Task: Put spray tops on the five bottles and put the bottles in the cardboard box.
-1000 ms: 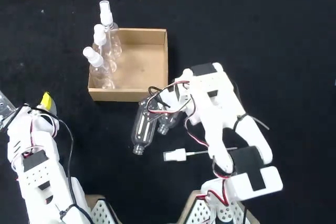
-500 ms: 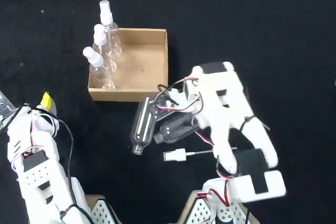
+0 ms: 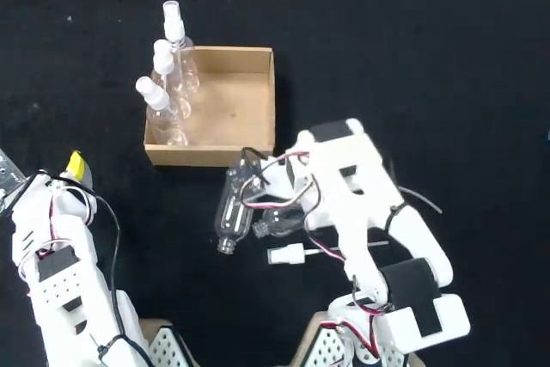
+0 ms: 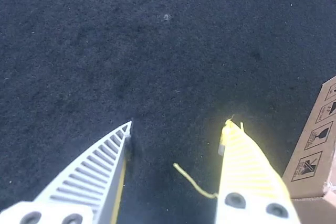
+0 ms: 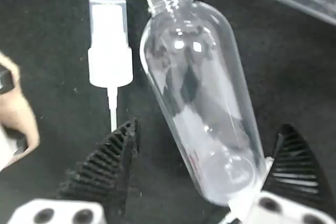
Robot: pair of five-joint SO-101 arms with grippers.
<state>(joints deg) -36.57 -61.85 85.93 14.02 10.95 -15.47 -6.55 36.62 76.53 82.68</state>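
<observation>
Bottles with tops on, three capped bottles (image 3: pixel 166 75), are standing upright in a row along the 9 o'clock wall inside the cardboard box (image 3: pixel 232 109), so that part's looking sorted. The box itself is sitting at roughly 11 o'clock from the middle of the black table (image 3: pixel 430 66).

The other two are lying on their sides on the table at about 6 o'clock from the box, just off its near wall. The right gripper (image 5: pixel 209 127) is hanging low over one of them, the open-necked bottle (image 5: pixel 199 93), with its black jaws spread wide on either side of the bottle's lower half. From the right wrist view the bottle's base is sitting close to one finger, with a clear gap to the other, so it's straddling rather than clamping. The second bare bottle (image 3: pixel 232 205) is lying just beside it at its 9 o'clock, neck pointing toward 6 o'clock.

A loose spray top (image 3: pixel 288 254) is lying flat on the table at about 6 o'clock from the straddled bottle, near it but not touching, its thin tube pointing toward 3 o'clock.

Over at 8 o'clock from the box, well apart from the bottles, the left gripper (image 4: pixel 178 124) is hovering above bare table, jaws parted, nothing between them.
</observation>
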